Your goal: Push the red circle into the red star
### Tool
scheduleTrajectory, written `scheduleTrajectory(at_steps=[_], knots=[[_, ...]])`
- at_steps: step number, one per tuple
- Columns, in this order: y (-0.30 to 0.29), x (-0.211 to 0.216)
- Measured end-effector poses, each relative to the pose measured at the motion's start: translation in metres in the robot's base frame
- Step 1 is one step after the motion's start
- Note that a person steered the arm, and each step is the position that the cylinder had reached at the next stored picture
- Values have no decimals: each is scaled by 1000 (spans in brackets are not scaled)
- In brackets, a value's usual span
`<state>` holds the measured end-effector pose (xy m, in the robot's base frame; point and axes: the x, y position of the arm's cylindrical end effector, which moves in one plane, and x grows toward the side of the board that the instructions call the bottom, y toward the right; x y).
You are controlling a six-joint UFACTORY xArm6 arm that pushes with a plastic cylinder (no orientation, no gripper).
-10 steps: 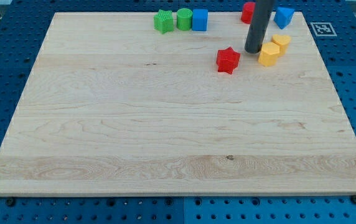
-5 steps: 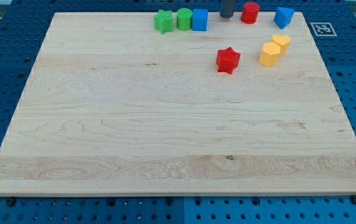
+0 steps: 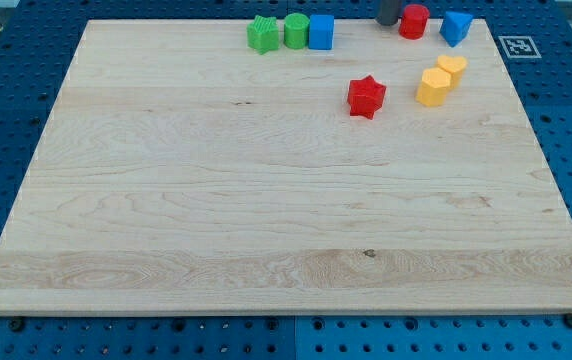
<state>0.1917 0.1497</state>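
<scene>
Resting at the board's top edge, my tip (image 3: 387, 22) is seen touching, or all but touching, the red circle (image 3: 414, 21) from its 9 o'clock side; only the rod's short lower end is in view. No gripper is fitted — the rod holds nothing. The red star (image 3: 366, 96) lies apart from the circle, at about its 7 o'clock. A blue triangular block (image 3: 455, 27) stands just beside the circle at 3 o'clock. Two yellow blocks (image 3: 440, 81), touching one another, are placed at the star's 2 o'clock. Along the top edge, at the star's 11 o'clock, a green star (image 3: 261, 34), a green cylinder (image 3: 295, 31) and a blue cube (image 3: 321, 32) are set in a close row on the wooden board (image 3: 266, 200).
</scene>
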Motion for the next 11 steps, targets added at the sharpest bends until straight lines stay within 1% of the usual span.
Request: scheduleTrajectory(at_steps=[4,6,7,9,10,11], knots=[[25,-1],[70,3],[73,3],[98,4],[100,37],[100,52]])
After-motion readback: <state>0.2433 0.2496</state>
